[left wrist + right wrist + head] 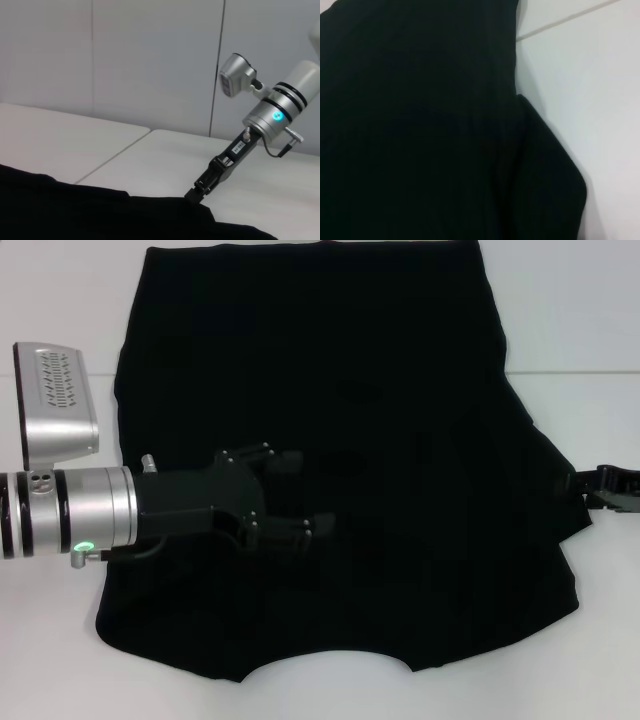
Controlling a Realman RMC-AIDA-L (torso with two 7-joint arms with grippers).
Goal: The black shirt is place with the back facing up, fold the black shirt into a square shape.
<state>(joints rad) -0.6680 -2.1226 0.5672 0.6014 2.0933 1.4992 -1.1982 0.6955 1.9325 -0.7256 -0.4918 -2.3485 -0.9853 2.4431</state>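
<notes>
The black shirt (400,440) lies flat on the white table, neckline toward the near edge, and no lettering shows. Its left side ends in a straight edge and its right sleeve sticks out to the right. My left gripper (308,496) is open over the shirt's left middle, fingers (285,458) spread and pointing right, holding nothing. My right gripper (580,487) is at the right sleeve's edge, still open but closing; it also shows in the left wrist view (196,194), with its tip at the shirt's edge (150,210). The right wrist view shows only shirt fabric (420,125) and table.
The white table (60,290) has a seam line (580,373) running across behind the sleeve. Bare table shows on both sides of the shirt and along the near edge. A grey wall (150,60) stands behind the table.
</notes>
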